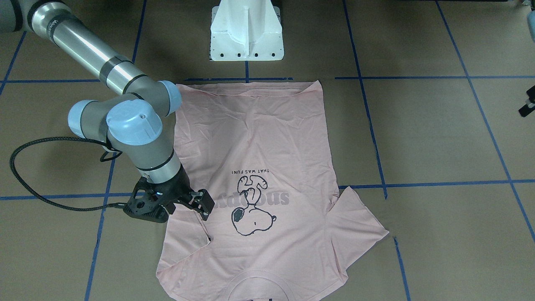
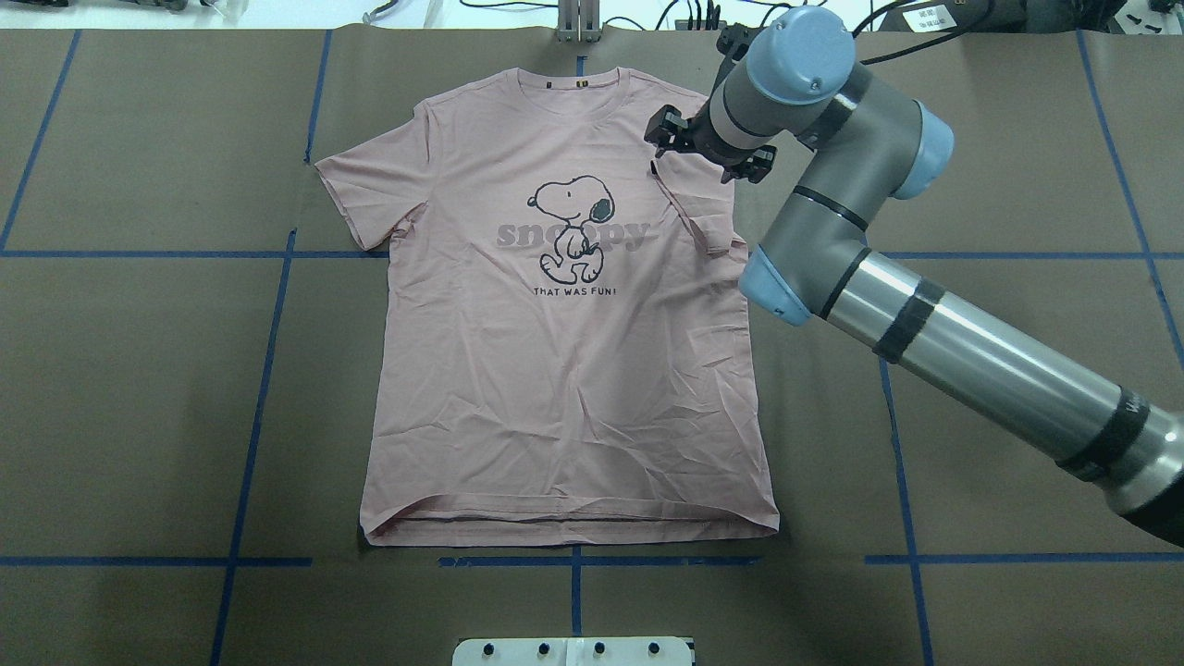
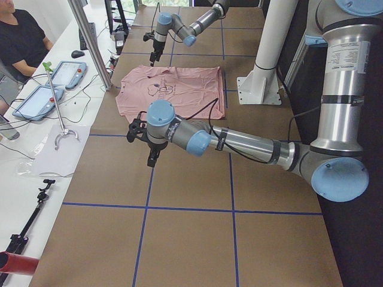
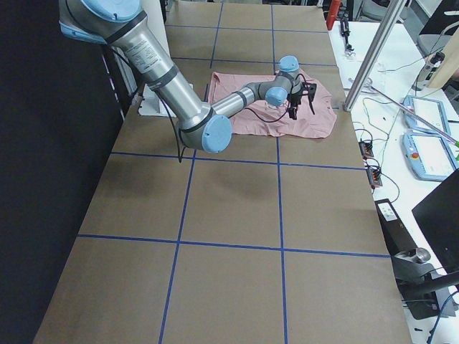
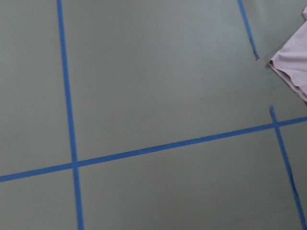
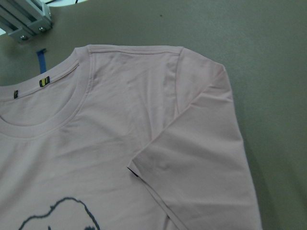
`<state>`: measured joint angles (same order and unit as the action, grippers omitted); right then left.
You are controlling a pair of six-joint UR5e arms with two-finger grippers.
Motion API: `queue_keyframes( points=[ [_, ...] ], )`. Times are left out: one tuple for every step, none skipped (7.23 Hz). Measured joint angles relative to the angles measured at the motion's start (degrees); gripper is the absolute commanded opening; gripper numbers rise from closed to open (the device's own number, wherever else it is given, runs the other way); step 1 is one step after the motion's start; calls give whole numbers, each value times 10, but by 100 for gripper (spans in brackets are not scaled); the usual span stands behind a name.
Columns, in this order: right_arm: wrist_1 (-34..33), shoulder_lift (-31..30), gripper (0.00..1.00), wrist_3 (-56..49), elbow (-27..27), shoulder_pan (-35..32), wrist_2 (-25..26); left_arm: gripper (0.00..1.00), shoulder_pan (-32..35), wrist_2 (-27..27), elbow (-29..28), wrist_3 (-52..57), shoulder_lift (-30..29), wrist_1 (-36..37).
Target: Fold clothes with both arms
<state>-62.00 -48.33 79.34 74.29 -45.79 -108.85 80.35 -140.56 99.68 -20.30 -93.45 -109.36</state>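
Over brown table (image 2: 139,416), hovers right gripper (image 2: 708,148) splayed at shirt's (image 2: 564,398) 1 o'clock, elbow bent; stretches left gripper (image 3: 143,143) high at 9 o'clock, wide open.

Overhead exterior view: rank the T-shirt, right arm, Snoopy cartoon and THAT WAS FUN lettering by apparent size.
1. T-shirt, clearly the largest.
2. right arm; it sits above the table, nearer the camera, so it looks inflated, but it still covers less than the shirt.
3. Snoopy cartoon.
4. "THAT WAS FUN!" lettering, the smallest.
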Motion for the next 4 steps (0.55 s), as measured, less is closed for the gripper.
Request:
queue_keyframes(
  points=[
    [-1, -43, 100, 3, 55, 0, -6, 98, -50, 7, -31, -53, -55, -17],
    [-2, -76, 100, 4, 97, -1, -9, 98, -98, 27, -66, -95, -110, -25],
    [-3, -104, 100, 5, 135, -2, -14, 98, -133, 56, -111, -128, -161, -34],
    [-4, -136, 100, 6, 177, -2, -23, 95, -154, 77, -177, -151, -218, -46]
  ],
)
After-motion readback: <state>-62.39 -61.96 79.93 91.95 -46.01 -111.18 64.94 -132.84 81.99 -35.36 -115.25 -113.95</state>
